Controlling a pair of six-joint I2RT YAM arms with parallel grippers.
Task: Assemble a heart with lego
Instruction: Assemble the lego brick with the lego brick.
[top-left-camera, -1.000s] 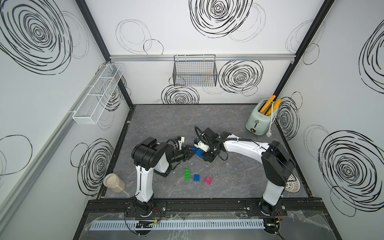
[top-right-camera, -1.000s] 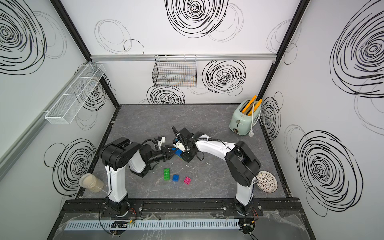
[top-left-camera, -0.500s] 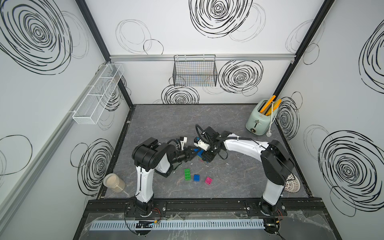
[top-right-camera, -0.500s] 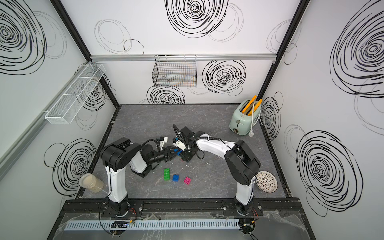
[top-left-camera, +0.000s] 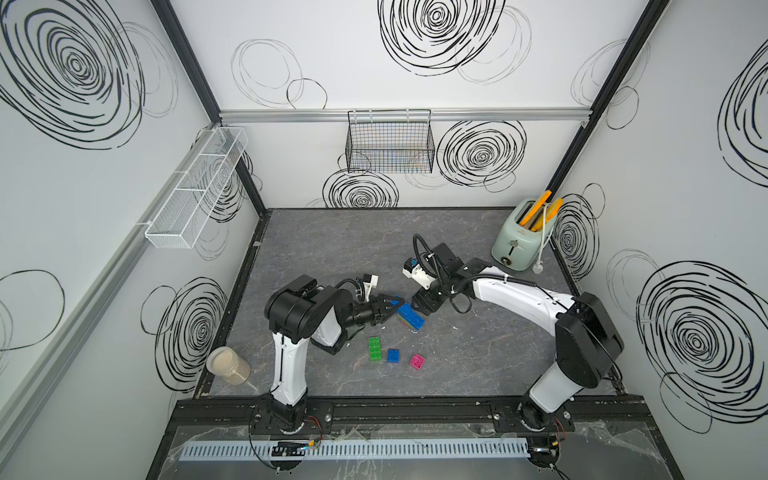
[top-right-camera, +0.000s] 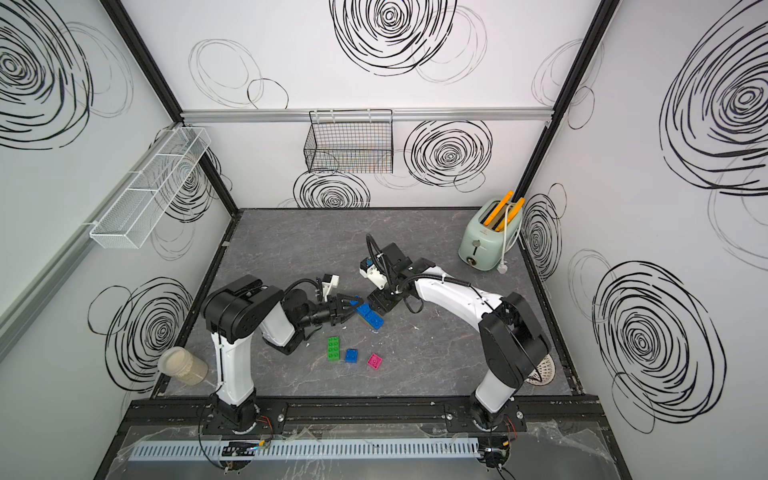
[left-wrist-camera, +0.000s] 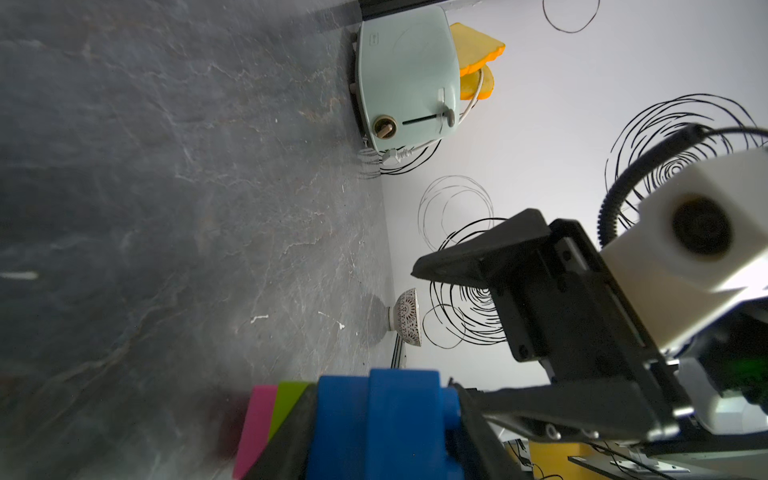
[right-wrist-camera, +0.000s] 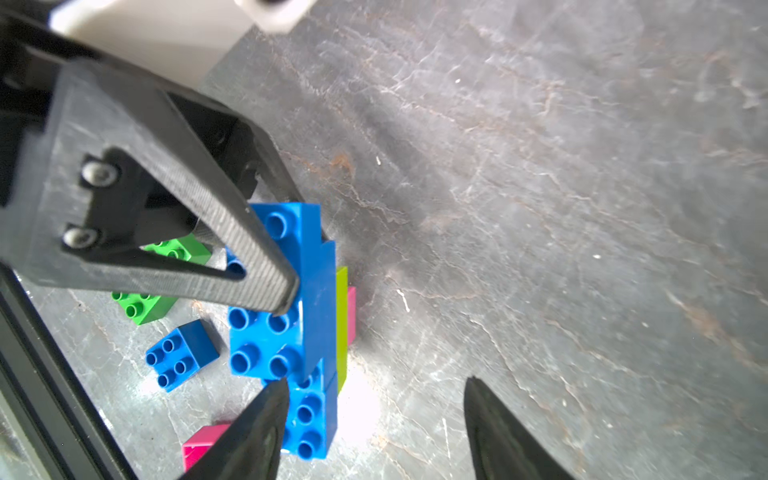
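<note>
The heart (top-left-camera: 409, 316) (top-right-camera: 370, 316) is a joined stack of blue, lime and pink lego, low over the middle of the table. My left gripper (top-left-camera: 390, 309) (top-right-camera: 351, 307) is shut on its blue bricks (left-wrist-camera: 382, 424), one finger (right-wrist-camera: 249, 257) lying across the studs. My right gripper (top-left-camera: 424, 305) (right-wrist-camera: 374, 419) is open just beside the stack's far end and holds nothing. Three loose lego bricks lie nearer the front: green (top-left-camera: 375, 348), blue (top-left-camera: 393, 355) and pink (top-left-camera: 417, 361).
A mint toaster (top-left-camera: 521, 241) stands at the back right. A jar (top-left-camera: 227, 365) sits at the front left corner and a patterned bowl (top-right-camera: 542, 370) at the front right. A wire basket (top-left-camera: 390, 147) and a white rack (top-left-camera: 195, 195) hang on the walls.
My right gripper has opened and drawn back a little from the stack. The left gripper keeps its hold and has barely moved.
</note>
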